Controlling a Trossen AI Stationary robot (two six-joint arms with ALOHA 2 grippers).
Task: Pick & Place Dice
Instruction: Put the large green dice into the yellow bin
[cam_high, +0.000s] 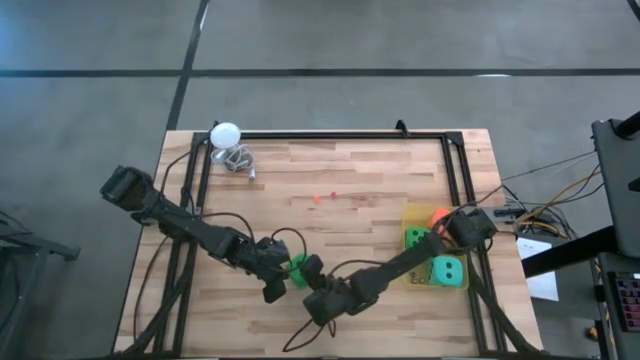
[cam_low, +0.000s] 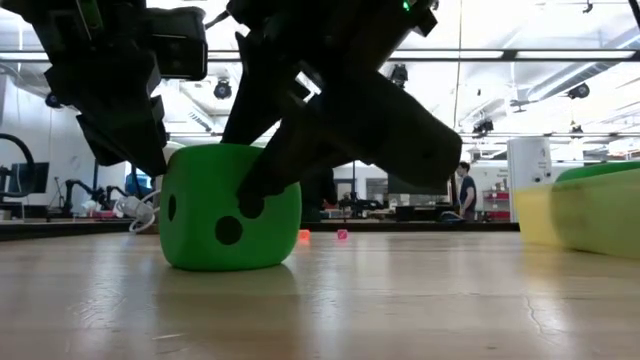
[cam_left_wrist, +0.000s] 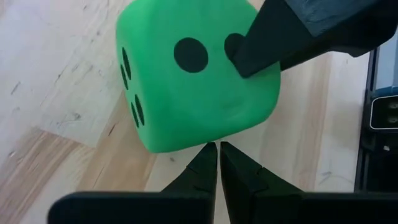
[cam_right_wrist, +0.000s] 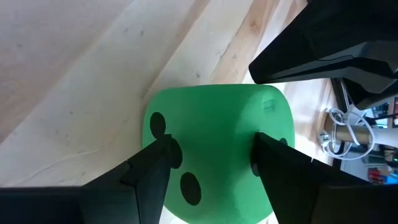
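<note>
Roughly three dice sit at the yellow tray (cam_high: 412, 214); right pincer (cam_right_wrist: 211, 155) is open around the last green die (cam_high: 297, 268) on the counter (cam_high: 340, 180); left pincer (cam_left_wrist: 218, 155) clenched, empty.

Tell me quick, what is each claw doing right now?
Left gripper: shut, holding nothing, its tips right beside the green die.
Right gripper: fingers set on either side of that same green die, not yet gripping it on the table.

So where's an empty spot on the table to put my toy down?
The middle of the table is bare but for a couple of small orange and pink pieces, between the white ball and the yellow tray. It is crowded near the front, where both tools meet at the green die.
</note>
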